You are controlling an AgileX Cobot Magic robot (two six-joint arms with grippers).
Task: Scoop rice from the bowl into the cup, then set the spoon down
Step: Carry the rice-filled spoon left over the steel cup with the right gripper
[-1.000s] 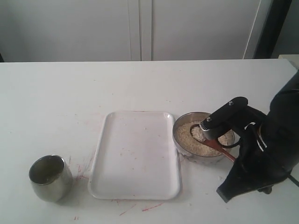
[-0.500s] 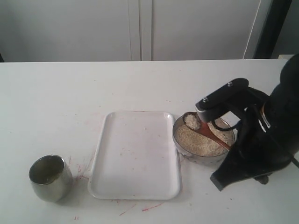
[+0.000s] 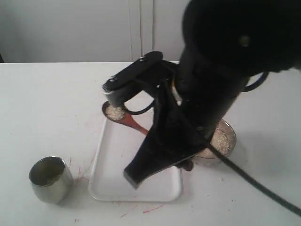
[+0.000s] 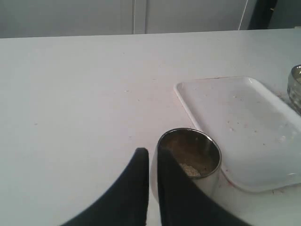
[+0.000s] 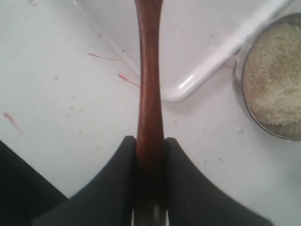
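Note:
My right gripper (image 3: pixel 153 135) (image 5: pixel 150 141) is shut on the handle of the dark wooden spoon (image 5: pixel 149 70). The spoon's oval end (image 3: pixel 114 112) carries a heap of rice above the tray's far-left corner. The steel bowl (image 3: pixel 228 130) (image 5: pixel 242 75) of rice (image 5: pixel 275 80) stands right of the tray, mostly hidden behind the right arm. The steel cup (image 3: pixel 49 179) (image 4: pixel 190 157) stands near the front left, with a little rice (image 4: pixel 189 169) in its bottom. My left gripper (image 4: pixel 149 155) shows only in its wrist view, with its fingers almost together just in front of the cup and nothing held.
A white tray (image 3: pixel 108 181) (image 4: pixel 244 122) (image 5: pixel 207 33) lies between cup and bowl, with stray grains on it. Red marks streak the table (image 3: pixel 56 103) near the tray's front edge. The right arm (image 3: pixel 221 70) looms large over the tray and bowl.
The right arm has lifted the loaded spoon out of the bowl and swung it left, from above the bowl to above the tray's far-left corner. The cup has not moved.

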